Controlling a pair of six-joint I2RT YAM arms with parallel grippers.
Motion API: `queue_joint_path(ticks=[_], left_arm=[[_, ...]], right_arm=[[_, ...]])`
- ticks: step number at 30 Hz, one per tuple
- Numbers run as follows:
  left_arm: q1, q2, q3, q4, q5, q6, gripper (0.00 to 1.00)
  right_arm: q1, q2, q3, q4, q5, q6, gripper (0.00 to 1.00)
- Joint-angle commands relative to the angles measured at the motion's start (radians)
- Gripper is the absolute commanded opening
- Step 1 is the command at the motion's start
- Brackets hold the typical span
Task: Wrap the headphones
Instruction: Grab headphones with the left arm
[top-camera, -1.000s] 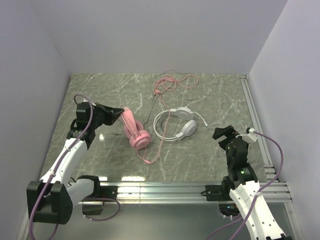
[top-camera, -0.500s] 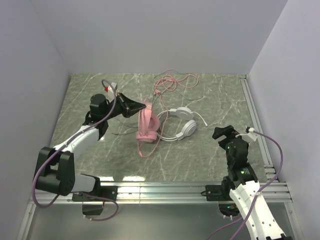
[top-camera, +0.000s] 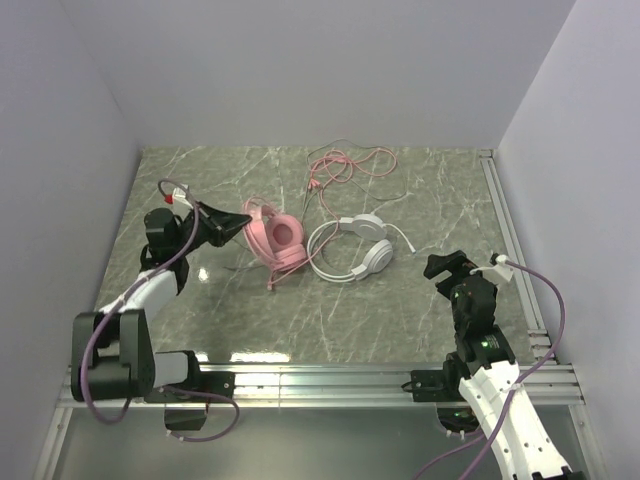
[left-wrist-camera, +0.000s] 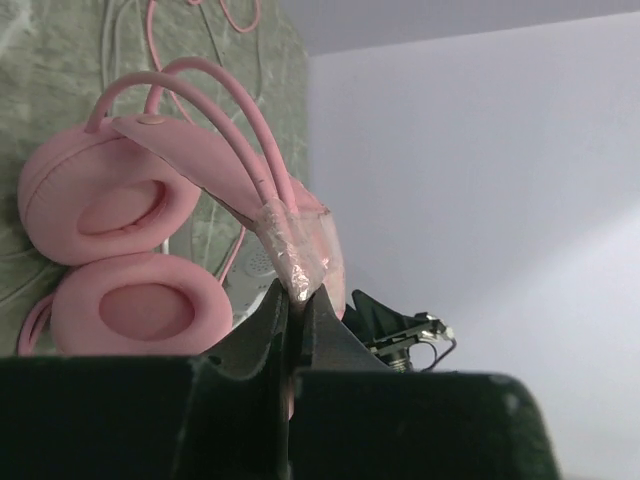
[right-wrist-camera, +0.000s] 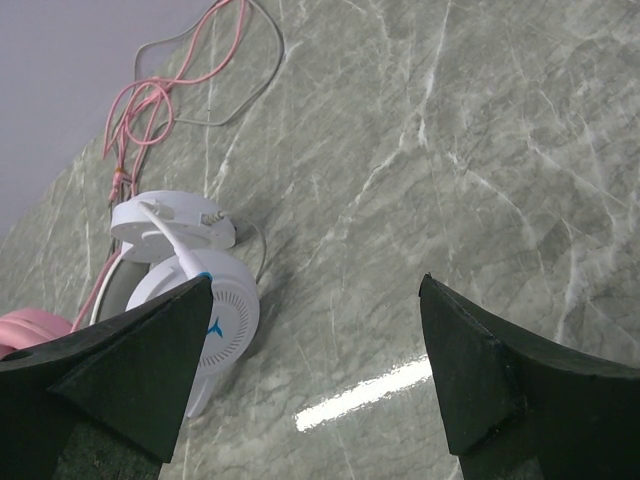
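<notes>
The pink headphones (top-camera: 277, 239) hang tilted by their headband from my left gripper (top-camera: 241, 221), which is shut on them left of the table's centre. In the left wrist view both ear cups (left-wrist-camera: 100, 200) face me and the jaws (left-wrist-camera: 297, 292) pinch the clear plastic around the headband's thin outer bands. Their pink cable (top-camera: 343, 165) lies in loose loops at the back. The white headphones (top-camera: 350, 251) rest flat just right of the pink ones, shown also in the right wrist view (right-wrist-camera: 185, 290). My right gripper (top-camera: 457, 266) stands open well to their right, with nothing between its fingers (right-wrist-camera: 315, 285).
The marble table top (top-camera: 420, 310) is walled in by pale panels on three sides. A metal rail (top-camera: 510, 240) runs along the right edge and another along the front (top-camera: 330, 378). A thin pale cable (top-camera: 305, 215) trails between the two headsets toward the back.
The left arm swung the pink headphones right and up, then drew back left; they now hang turned, cups facing outward. The right arm stayed put.
</notes>
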Motion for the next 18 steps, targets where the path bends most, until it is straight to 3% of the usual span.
queue_joint_path(ticks=[1,8,9,11,13,16,18], left_arm=[[0.014,-0.1,0.013,-0.234,-0.08,0.204,0.02],[0.012,-0.33,0.223,-0.652,-0.267,0.365,0.04],[0.012,-0.351,0.24,-0.706,-0.301,0.384,0.07],[0.014,-0.386,0.265,-0.82,-0.35,0.428,0.25],[0.015,-0.386,0.26,-0.878,-0.366,0.476,0.34],[0.026,-0.362,0.228,-0.935,-0.427,0.508,0.41],[0.037,-0.334,0.205,-0.953,-0.424,0.531,0.37]], right_arm=[[-0.004,0.013,0.02,0.044,-0.005,-0.016,0.91],[-0.004,0.008,0.019,0.04,-0.005,-0.017,0.91],[-0.004,0.007,0.019,0.04,-0.005,-0.019,0.91],[-0.004,0.007,0.02,0.042,-0.005,-0.017,0.91],[-0.002,0.008,0.02,0.04,-0.007,-0.017,0.91],[-0.004,0.008,0.019,0.039,-0.01,-0.017,0.91],[-0.002,0.004,0.02,0.036,-0.01,-0.019,0.91]])
